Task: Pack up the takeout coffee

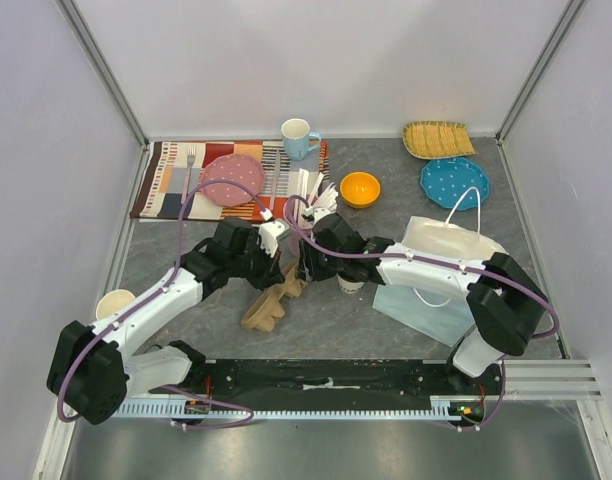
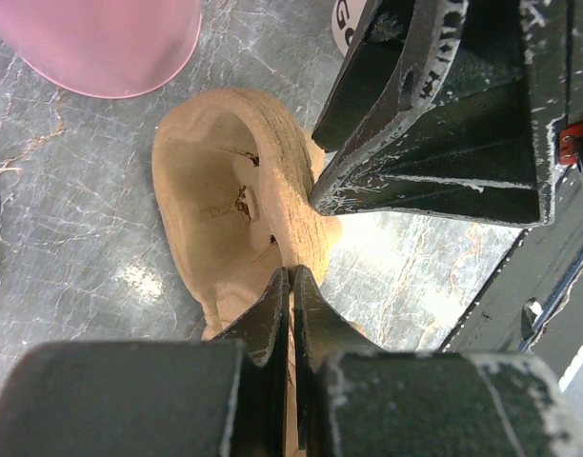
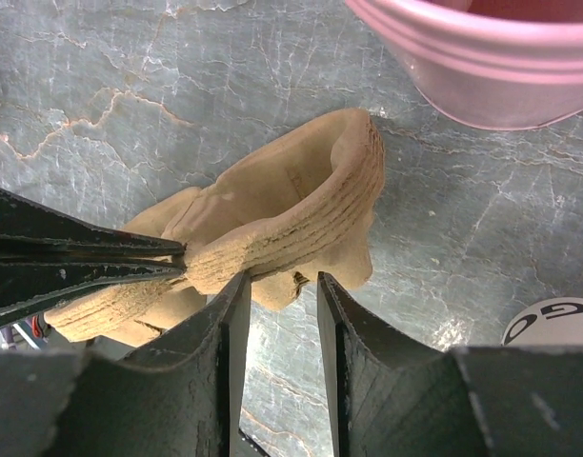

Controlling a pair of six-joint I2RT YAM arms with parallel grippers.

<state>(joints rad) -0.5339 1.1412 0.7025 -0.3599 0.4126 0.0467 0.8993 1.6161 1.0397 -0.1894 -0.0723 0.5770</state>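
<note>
My left gripper [image 2: 291,286] is shut on one edge of a soft piece of beige cloth [image 2: 215,200], which rests on the grey table. The cloth also shows in the right wrist view [image 3: 291,219] and in the top view [image 1: 271,305]. My right gripper [image 3: 284,290] is open, its jaws astride the cloth's lower edge, facing the left gripper's fingers [image 3: 82,262]. A small white cup with dark print [image 1: 351,284] stands just right of the cloth, mostly hidden under my right arm. Its lid is hidden. Its side shows in the right wrist view [image 3: 551,320].
A pink cup [image 2: 101,43] stands just beyond the cloth. A white and light-blue bag [image 1: 436,270] lies on the right. An off-white cup [image 1: 116,303] is at the left edge. At the back are a blue mug [image 1: 298,137], an orange bowl [image 1: 360,188], a blue plate [image 1: 454,182] and a striped mat [image 1: 171,185].
</note>
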